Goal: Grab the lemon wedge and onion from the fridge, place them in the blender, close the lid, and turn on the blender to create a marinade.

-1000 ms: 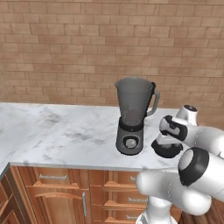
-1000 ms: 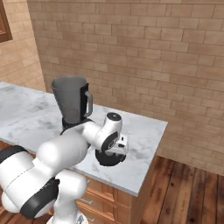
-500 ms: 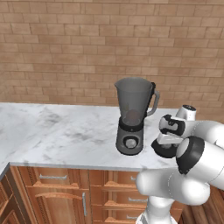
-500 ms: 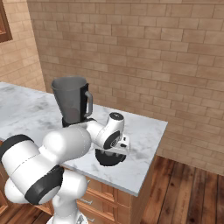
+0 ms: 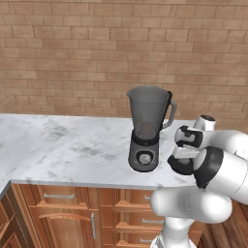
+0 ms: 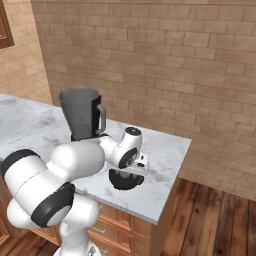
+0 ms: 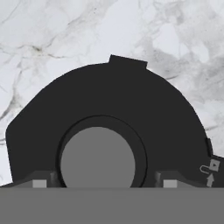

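You are looking at a white marbled surface (image 5: 63, 145) set against a brick wall (image 5: 97, 53), with wooden drawers (image 5: 68, 213) under it and a wooden floor (image 6: 210, 215) past its right end. The blender (image 5: 147, 127) stands upright on it, jug mouth open, something dim and reddish low inside. Just to its right the lid (image 6: 125, 179) lies flat on the surface; in the hand view the lid (image 7: 109, 127) sits right under the camera, its lighter knob (image 7: 97, 158) between the two finger tips. The gripper (image 6: 131, 173) hangs over it, jaws spread wide on either side of the knob, with no contact that you can confirm. Against a second ago, the hand has risen a little over the lid and the elbow has swung; blender and lid lie as before.
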Motion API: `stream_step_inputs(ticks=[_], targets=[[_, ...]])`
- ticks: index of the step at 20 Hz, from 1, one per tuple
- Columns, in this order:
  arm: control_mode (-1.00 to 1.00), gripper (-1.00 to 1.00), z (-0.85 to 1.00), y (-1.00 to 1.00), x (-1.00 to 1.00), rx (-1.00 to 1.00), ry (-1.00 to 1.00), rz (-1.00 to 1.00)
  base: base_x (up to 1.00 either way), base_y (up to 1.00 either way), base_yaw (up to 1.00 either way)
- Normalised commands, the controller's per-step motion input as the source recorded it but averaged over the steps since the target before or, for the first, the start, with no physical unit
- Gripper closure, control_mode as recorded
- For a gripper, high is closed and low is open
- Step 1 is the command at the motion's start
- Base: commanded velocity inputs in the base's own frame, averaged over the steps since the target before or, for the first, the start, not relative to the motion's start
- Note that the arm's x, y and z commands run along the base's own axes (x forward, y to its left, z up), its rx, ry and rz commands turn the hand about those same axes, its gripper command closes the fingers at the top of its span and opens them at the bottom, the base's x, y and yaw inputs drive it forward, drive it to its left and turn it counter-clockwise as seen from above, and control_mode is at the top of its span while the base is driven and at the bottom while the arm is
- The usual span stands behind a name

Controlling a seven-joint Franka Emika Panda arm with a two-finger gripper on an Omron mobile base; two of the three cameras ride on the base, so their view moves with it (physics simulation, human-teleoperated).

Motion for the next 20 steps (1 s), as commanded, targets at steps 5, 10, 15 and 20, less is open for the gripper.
stream_step_inputs(ticks=[5,10,15,20], targets=[[-1.0,-1.0,-0.21,0.33,0.01,-0.04,0.0,0.0,0.0,0.0,0.0],[-1.0,-1.0,-0.33,0.24,0.0,-0.05,0.0,0.0,0.0,0.0,0.0],[-1.0,1.0,-0.42,0.12,0.0,-0.03,0.0,0.0,0.0,0.0,0.0],[-1.0,1.0,-0.3,0.02,0.0,0.0,0.0,0.0,0.0,0.0,0.0]])
